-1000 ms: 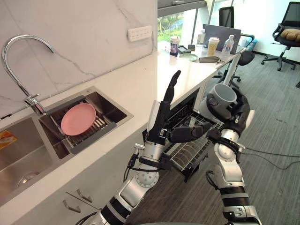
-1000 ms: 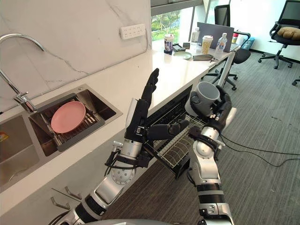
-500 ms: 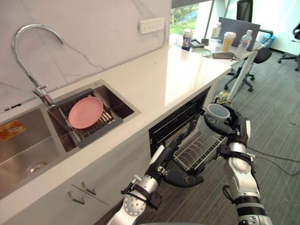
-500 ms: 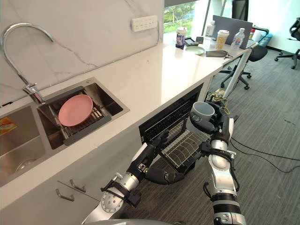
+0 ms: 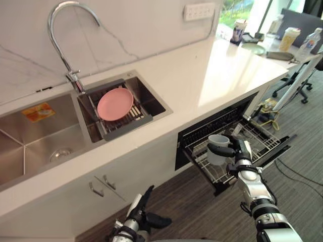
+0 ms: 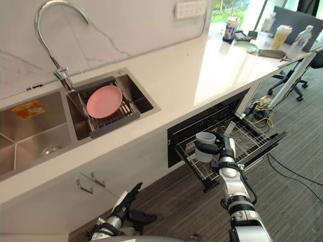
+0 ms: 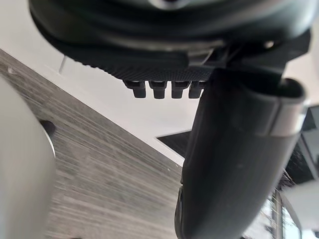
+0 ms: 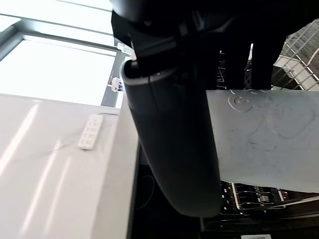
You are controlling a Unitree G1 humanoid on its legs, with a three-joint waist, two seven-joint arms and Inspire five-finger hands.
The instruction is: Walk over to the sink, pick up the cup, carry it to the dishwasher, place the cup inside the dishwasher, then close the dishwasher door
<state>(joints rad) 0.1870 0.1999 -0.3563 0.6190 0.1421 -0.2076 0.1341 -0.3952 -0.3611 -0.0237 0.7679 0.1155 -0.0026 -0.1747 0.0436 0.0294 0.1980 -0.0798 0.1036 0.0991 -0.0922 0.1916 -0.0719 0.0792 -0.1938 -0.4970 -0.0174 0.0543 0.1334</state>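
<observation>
White countertop (image 5: 212, 75) runs across my head views, with a marble-look wall behind it. The double steel sink (image 5: 30, 146) is set into its left part, and a tall curved faucet (image 5: 63, 30) rises at the back between the basins.

The dishwasher (image 5: 212, 123) sits under the counter to the right of the sink and is open, its wire rack (image 5: 257, 138) pulled out over the grey floor.

A dark drain tray (image 5: 126, 121) spans the right basin, and a pink plate (image 5: 115, 104) lies on it, tilted.

Right hand (image 5: 241, 151) is at the rack's near left corner. Its fingers are curled round the cup (image 5: 218, 148), and in the right wrist view the thumb lies across the cup's pale side. The cup is grey and upright, mouth up, held over the rack's front corner. I cannot tell whether its base touches the wires.

Left hand (image 5: 139, 212) hangs low by the cabinet fronts, near the floor. Its fingers are straight and side by side, its thumb is spread away, and it holds nothing.
</observation>
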